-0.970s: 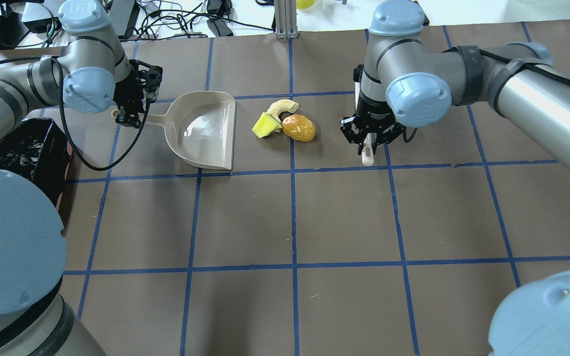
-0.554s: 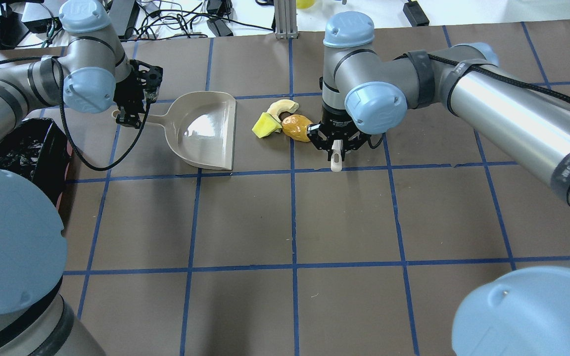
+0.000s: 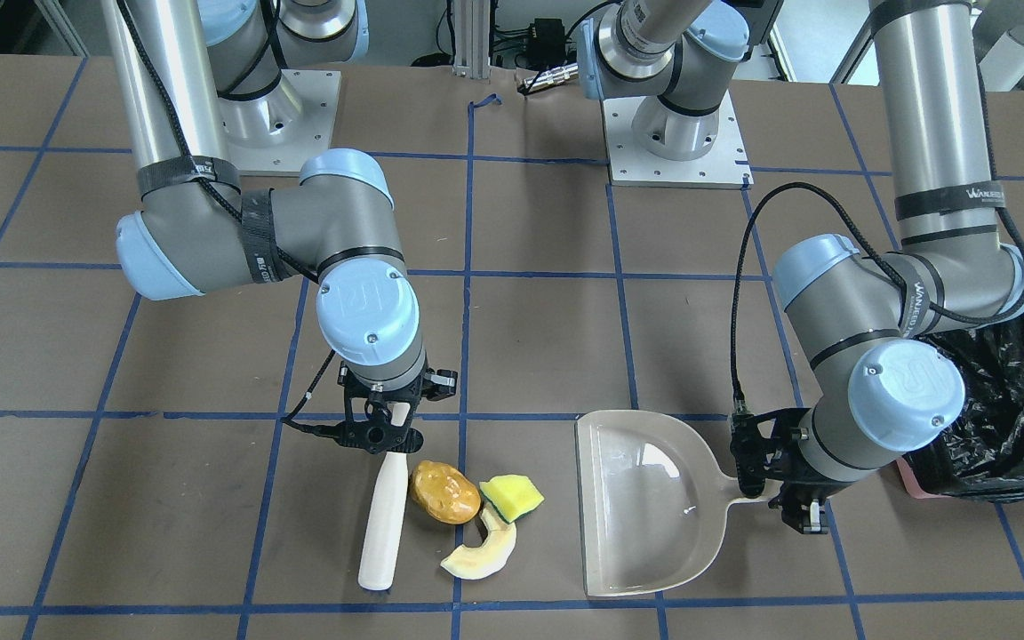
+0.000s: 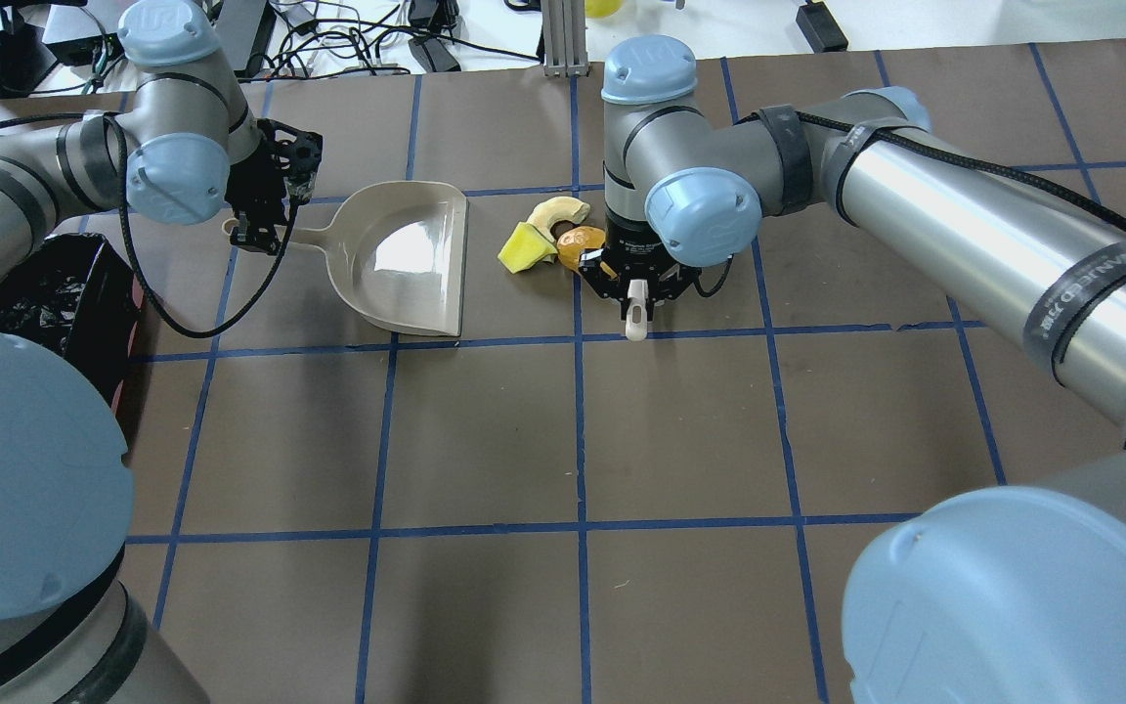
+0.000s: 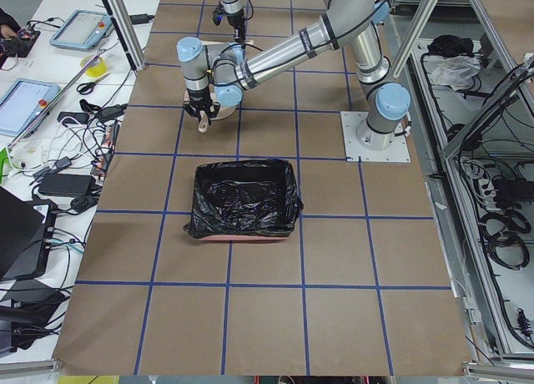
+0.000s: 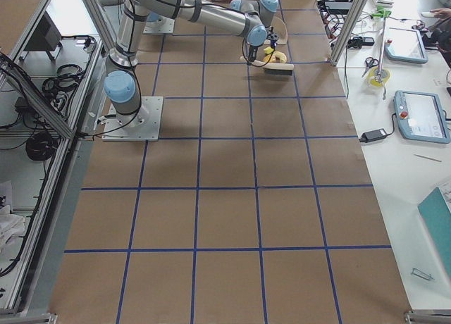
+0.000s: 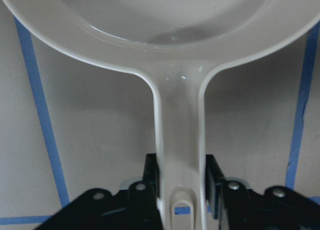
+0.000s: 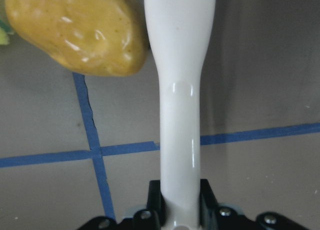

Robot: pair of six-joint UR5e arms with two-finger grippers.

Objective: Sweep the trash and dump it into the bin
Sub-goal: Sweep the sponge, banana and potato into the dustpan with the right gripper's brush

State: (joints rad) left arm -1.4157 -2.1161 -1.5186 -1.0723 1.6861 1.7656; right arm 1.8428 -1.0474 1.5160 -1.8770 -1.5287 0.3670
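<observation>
As right jaws clamp the handle point(image 3: 383, 520), potato point(image 3: 445, 492) lies just ahead.

Brown table point(image 4: 485, 440) gridded with blue tape point(image 4: 580, 440), cables point(image 4: 358, 41) beyond its far edge

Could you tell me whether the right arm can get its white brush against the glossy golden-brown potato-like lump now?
Probably yes: the white brush in the right gripper lies beside the golden-brown lump, with nothing between them.

On your blue-gridded table point(image 3: 530, 356) lie the dustpan point(image 3: 645, 507) and, near its mouth, the potato lump point(image 3: 445, 492), sponge chunk point(image 3: 512, 496) and melon slice point(image 3: 481, 551). The bin point(image 3: 1001, 427) stands beyond the dustpan's handle.
</observation>
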